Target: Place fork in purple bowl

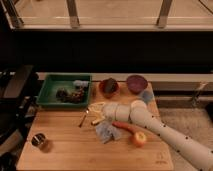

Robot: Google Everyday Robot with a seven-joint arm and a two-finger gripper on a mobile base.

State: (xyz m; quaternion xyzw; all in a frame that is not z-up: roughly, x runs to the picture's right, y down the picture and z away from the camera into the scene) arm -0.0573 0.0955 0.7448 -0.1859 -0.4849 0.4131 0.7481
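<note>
The fork [83,119] is a thin dark utensil with a pale glint, held at an angle above the wooden table just left of my arm's tip. My gripper [96,113] sits at the end of the pale arm that reaches in from the lower right. It holds the fork by its upper end. The purple bowl [136,82] stands at the table's back edge, to the right of and behind the gripper. It looks empty.
A reddish-orange bowl [109,86] stands left of the purple one. A green tray [50,95] with dark contents sits at the back left. A carrot [124,126], an apple [138,138] and a bluish packet [106,132] lie by the arm. A small can [38,140] is front left.
</note>
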